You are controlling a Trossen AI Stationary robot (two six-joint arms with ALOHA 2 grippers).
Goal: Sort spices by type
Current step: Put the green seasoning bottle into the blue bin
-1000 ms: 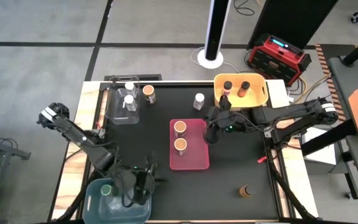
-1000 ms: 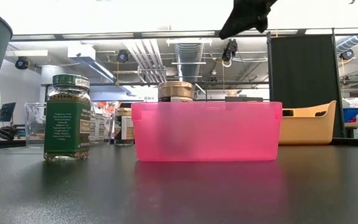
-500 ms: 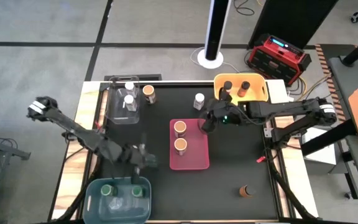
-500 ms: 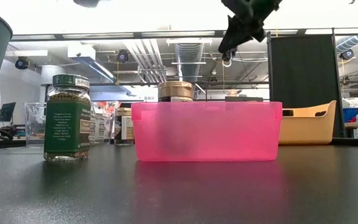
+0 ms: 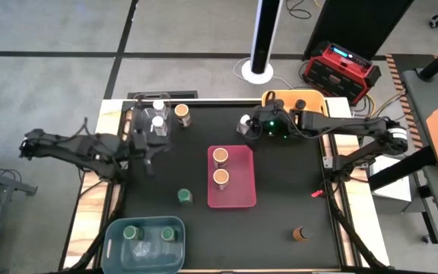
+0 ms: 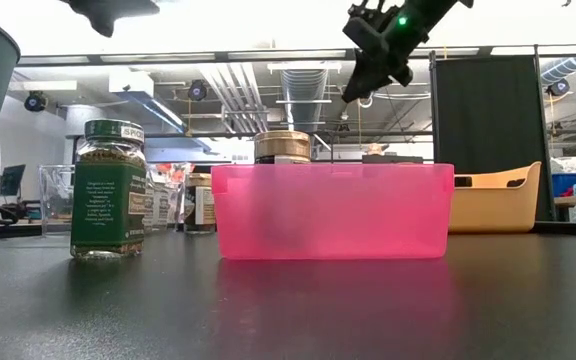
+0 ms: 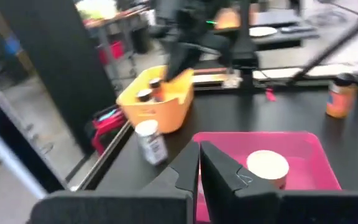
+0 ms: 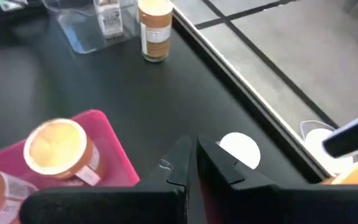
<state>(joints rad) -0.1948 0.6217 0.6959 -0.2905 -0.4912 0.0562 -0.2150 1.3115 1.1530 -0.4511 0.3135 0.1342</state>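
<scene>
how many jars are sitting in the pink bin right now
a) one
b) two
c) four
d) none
b: the high view shows two orange-lidded jars, one above the other, inside the pink bin.

From overhead we look straight down on the whole black rectangular table [image 5: 280, 221]. At tabletop level we face across it, close to the translucent pink plastic bin [image 6: 332, 211]. Both wrist views share that bin, at six o'clock from the white-lidded jar [image 8: 239, 149].
</scene>
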